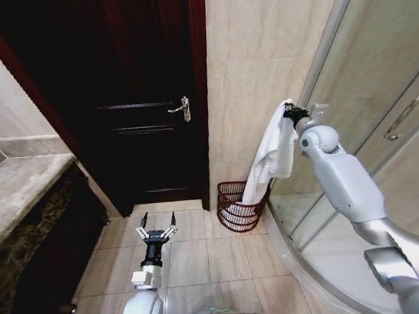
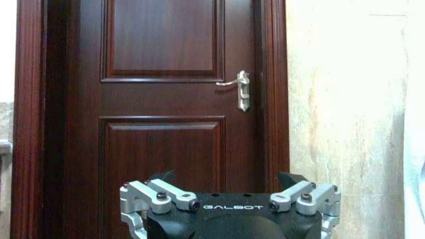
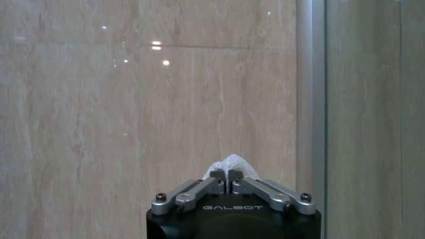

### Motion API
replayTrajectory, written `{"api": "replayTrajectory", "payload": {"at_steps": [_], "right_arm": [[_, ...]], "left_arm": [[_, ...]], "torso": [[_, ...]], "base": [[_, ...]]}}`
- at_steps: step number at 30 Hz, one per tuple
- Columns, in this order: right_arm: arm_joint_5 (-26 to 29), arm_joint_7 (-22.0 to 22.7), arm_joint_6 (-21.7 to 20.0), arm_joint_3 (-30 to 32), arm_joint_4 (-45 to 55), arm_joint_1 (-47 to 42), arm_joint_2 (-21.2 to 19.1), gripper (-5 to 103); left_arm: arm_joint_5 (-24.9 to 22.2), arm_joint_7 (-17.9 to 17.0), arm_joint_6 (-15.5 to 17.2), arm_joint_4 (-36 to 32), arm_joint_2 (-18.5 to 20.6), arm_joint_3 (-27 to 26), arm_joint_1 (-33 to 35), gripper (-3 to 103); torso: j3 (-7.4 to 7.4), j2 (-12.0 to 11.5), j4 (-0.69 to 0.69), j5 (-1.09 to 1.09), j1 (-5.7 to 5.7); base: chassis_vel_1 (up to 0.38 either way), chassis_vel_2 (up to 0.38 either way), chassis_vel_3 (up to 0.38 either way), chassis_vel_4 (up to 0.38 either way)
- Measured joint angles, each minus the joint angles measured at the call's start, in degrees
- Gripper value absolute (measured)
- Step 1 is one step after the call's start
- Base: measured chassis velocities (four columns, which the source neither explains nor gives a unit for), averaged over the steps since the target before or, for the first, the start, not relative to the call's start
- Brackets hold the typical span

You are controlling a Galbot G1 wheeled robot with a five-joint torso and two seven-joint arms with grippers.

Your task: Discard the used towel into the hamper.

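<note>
Your right hand (image 1: pixel 288 111) is raised by the tiled wall, pinched on the white towel (image 1: pixel 273 153) | towel hangs down, its lower end inside the hamper (image 1: pixel 231 217) on the floor beside the door (image 1: pixel 141 83) | your left hand (image 1: pixel 157 224) hangs low, fingers spread, holding nothing

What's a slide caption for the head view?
Right hand holds a white towel draped into the wire hamper beside the door; left hand idles open, low.

The right pincer (image 1: pixel 289 111), raised on the far right, pinches the top of a white towel (image 1: pixel 272 153) whose lower end hangs into the hamper (image 1: pixel 235 206). The left pincer (image 1: pixel 156 221) hovers low, fingers spread, facing the dark door (image 1: pixel 128 98).
</note>
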Motion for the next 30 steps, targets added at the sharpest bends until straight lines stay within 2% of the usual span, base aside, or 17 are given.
{"api": "replayTrajectory", "payload": {"at_steps": [8, 30], "right_arm": [[-4.0, -0.5, 1.2, 1.2, 1.6, -3.9, 1.0, 2], [-5.6, 0.2, 2.2, 1.9, 7.2, -9.4, 2.4, 2]], "left_arm": [[-0.1, 0.5, 0.0, 0.4, 0.2, -0.2, -0.4, 100], [-0.1, 0.9, 0.1, 1.6, 0.3, 0.0, -1.2, 100]], "torso": [[-1.26, -2.3, 0.0, -0.01, -1.02], [-4.31, -7.8, 0.01, -0.02, -3.44]], "base": [[0.0, 0.0, 0.0, 0.0], [-0.023, 0.021, 0.021, -0.028]]}}
